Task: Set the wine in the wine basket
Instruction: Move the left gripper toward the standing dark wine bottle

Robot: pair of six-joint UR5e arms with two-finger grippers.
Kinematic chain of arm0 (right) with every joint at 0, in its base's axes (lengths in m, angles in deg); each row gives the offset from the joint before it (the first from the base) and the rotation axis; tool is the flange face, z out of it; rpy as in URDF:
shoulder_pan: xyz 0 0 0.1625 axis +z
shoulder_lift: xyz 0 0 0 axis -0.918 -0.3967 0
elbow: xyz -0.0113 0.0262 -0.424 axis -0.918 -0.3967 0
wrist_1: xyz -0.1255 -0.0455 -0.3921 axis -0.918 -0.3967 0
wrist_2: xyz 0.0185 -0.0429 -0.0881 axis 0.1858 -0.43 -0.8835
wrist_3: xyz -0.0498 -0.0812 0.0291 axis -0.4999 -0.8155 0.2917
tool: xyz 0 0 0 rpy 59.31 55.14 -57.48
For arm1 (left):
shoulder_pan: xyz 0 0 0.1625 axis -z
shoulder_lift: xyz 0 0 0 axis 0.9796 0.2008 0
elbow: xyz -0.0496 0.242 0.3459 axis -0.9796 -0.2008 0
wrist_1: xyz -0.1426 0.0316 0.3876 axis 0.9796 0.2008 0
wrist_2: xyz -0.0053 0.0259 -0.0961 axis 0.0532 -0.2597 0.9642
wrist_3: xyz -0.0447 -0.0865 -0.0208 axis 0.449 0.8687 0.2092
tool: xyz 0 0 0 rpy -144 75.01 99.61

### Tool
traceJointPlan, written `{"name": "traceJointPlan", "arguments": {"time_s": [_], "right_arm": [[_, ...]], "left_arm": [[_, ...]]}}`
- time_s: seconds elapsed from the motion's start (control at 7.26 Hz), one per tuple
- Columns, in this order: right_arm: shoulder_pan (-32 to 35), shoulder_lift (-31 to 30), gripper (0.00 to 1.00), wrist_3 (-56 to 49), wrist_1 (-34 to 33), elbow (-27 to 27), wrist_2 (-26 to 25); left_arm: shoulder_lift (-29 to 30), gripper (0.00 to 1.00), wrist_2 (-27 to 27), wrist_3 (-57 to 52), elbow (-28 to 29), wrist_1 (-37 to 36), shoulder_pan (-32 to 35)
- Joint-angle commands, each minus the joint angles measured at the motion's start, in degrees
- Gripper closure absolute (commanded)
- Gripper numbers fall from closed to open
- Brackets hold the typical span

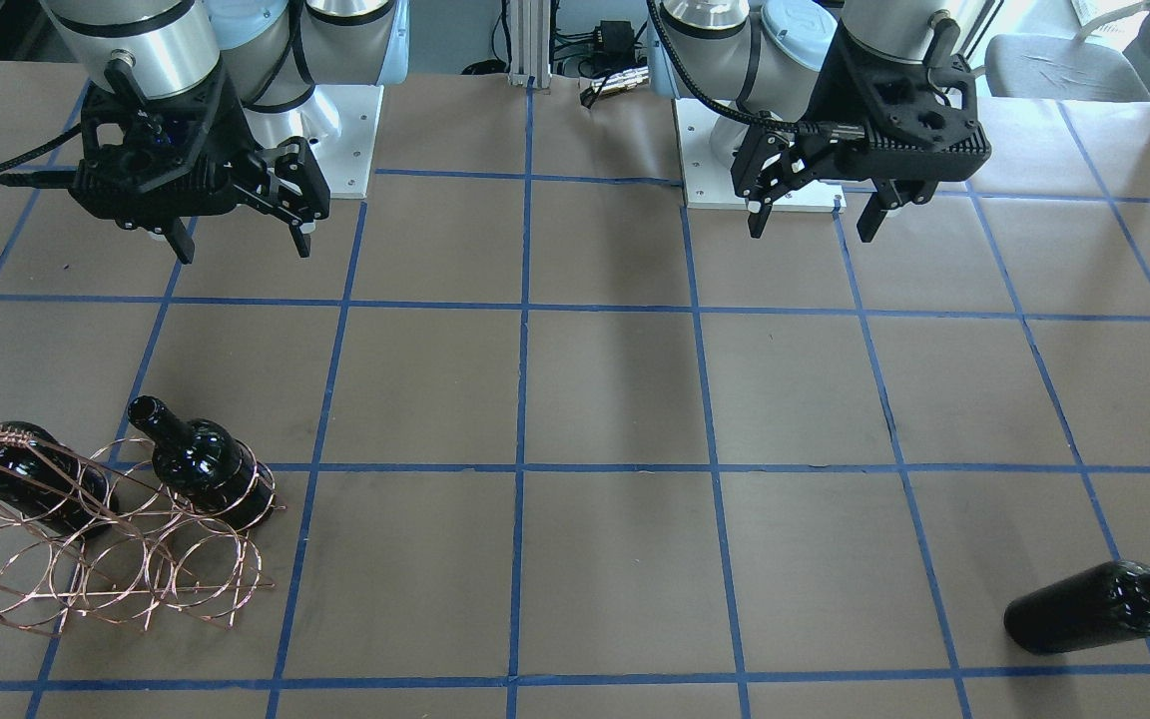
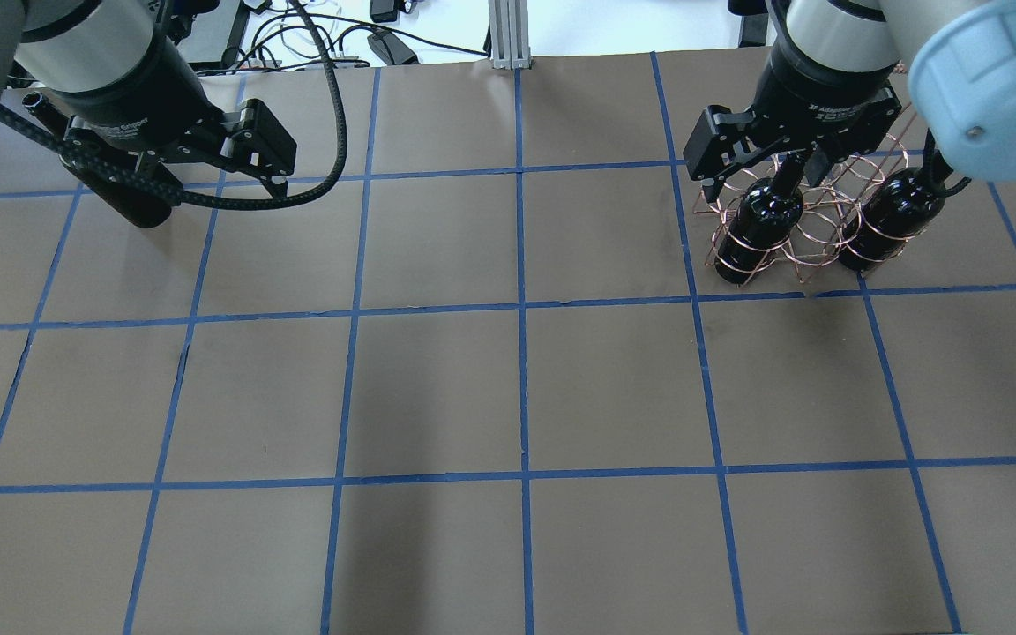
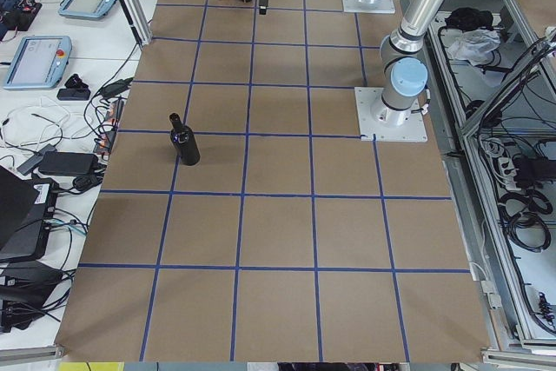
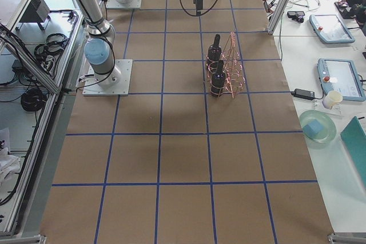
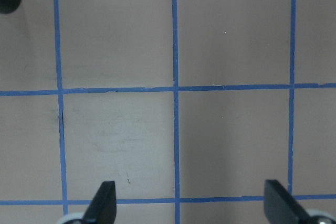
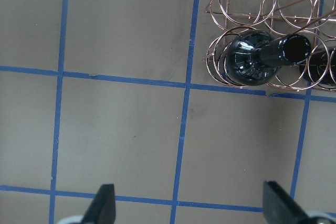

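robot lab: teach pendants [image 4: 341, 79], cables [image 3: 522, 182]

Bright, even indoor lighting; exterior views sharp.
Soft, broad shadows lie across the surface [image 1: 615, 379]. Highlights clip to white along the top edge of the overhead view. Small glare spots mark the wine [image 1: 1084, 604] and the bottles [image 1: 201, 459] in the wine basket [image 1: 116, 559]. The left pincer fingertips [image 5: 102, 203] are defocused at the wrist view's lower edge.

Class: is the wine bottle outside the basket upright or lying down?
Upright. In the exterior left view the wine stands on its base, neck uppermost.
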Motion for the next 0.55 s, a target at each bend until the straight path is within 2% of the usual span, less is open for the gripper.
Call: {"name": "traceJointPlan", "arguments": {"time_s": [0.0,0.41], "right_arm": [[0.0,0.0,0.0,0.0,0.09,0.0,0.0],[0.0,0.0,0.0,0.0,0.09,0.0,0.0]], "left_arm": [[-0.5,0.0,-0.04,0.12,-0.18,0.12,0.1],[0.11,0.0,-0.04,0.29,-0.18,2.31,-0.6]]}}
